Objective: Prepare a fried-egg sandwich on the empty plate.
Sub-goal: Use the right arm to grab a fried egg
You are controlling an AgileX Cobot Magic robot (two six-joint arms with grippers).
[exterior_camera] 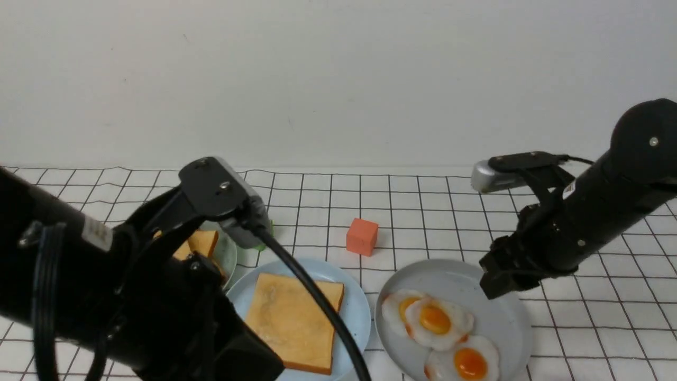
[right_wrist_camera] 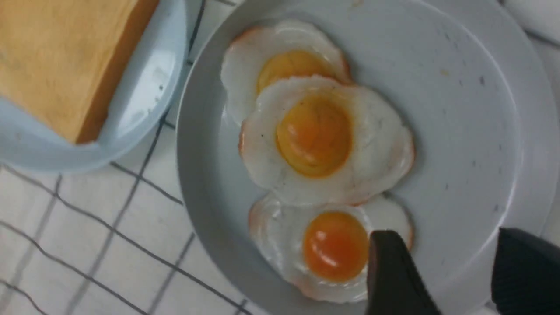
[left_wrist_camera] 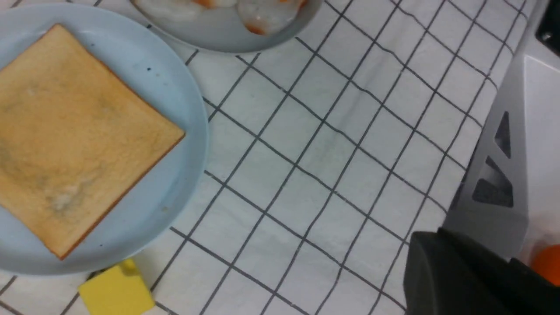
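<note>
- The right gripper [right_wrist_camera: 450,249] is held partly open and empty over the round grey plate [exterior_camera: 502,323]. One dark finger [right_wrist_camera: 389,271] overlaps the edge of one of three white fried eggs with orange yolks [exterior_camera: 436,320]; contact cannot be told.
- The left gripper [left_wrist_camera: 474,238] is shut. Only its edge is seen, and nothing is made out in it.
- One thick square golden-brown toast slice [exterior_camera: 291,320] is laid flat on the round light sky-blue speckled plate [exterior_camera: 353,304], just left of the grey plate.
- Another toast piece [exterior_camera: 201,243] is largely hidden behind the left arm.
- A yellow block [left_wrist_camera: 116,293] is cut off.

Plain white wall [exterior_camera: 338,79], black-grid white tablecloth [exterior_camera: 423,201], seemingly soft light
</note>
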